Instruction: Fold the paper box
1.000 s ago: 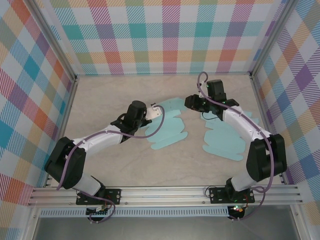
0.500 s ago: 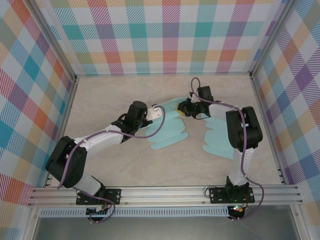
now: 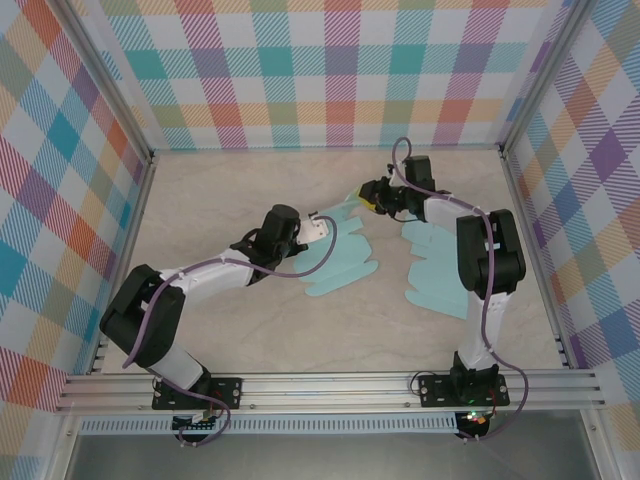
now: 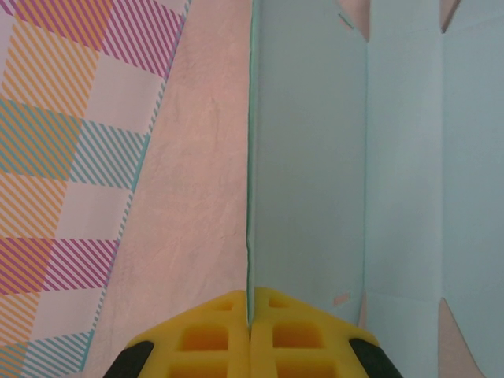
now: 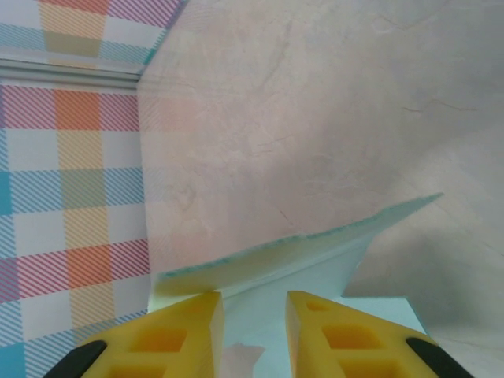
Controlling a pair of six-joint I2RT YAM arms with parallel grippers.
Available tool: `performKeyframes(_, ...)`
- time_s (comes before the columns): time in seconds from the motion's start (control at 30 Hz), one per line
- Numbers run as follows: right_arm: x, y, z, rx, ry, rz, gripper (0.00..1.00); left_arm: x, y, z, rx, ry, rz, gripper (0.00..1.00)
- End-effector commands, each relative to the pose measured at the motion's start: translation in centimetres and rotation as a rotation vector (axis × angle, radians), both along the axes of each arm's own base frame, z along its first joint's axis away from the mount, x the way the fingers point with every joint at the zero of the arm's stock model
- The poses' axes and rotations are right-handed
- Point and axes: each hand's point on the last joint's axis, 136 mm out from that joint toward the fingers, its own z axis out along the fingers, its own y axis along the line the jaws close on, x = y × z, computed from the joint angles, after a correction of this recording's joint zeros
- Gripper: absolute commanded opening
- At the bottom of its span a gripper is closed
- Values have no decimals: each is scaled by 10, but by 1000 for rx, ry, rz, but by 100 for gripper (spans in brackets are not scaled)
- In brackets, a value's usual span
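My left gripper (image 4: pixel 250 305) is clenched on a raised edge of the pale teal flat paper box sheet (image 3: pixel 340 268), which lies mid-way across the beige surface (image 3: pixel 220 190). My right gripper (image 5: pixel 253 309) stands released, with the lifted flap (image 5: pixel 315 244) edge just ahead. There is bare room toward the back wall.

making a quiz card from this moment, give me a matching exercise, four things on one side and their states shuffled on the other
Things:
1. left gripper
2. right gripper
3. paper box
4. second paper sheet

States:
a. lying fully flat, on the right side
b. fingers shut, pinching an edge
c. one flap raised
d. fingers apart

Pairs: 1-b; 2-d; 3-c; 4-a
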Motion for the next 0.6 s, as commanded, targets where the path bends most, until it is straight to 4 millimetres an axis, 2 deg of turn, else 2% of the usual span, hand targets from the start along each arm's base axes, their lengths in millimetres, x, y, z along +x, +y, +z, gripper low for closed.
performKeyframes(0.0, -9, -19, 27, -99, -59, -11, 30, 7, -5, -2, 40, -10, 0, 0)
performKeyframes(0.13, -24, -38, 39, -219, -78, -47, 36, 12, -8, -6, 64, -3, -3, 0)
performKeyframes(0.23, -35, -45, 51, -256, -94, -54, 41, 14, -11, -6, 64, -6, -10, 0)
performKeyframes(0.4, -41, -33, 60, -263, -102, -2, 46, 16, -16, -1, 49, -36, -19, 0)
performKeyframes(0.57, -35, -13, 59, -303, -106, 74, 49, 17, -18, 1, 66, -84, -19, 0)
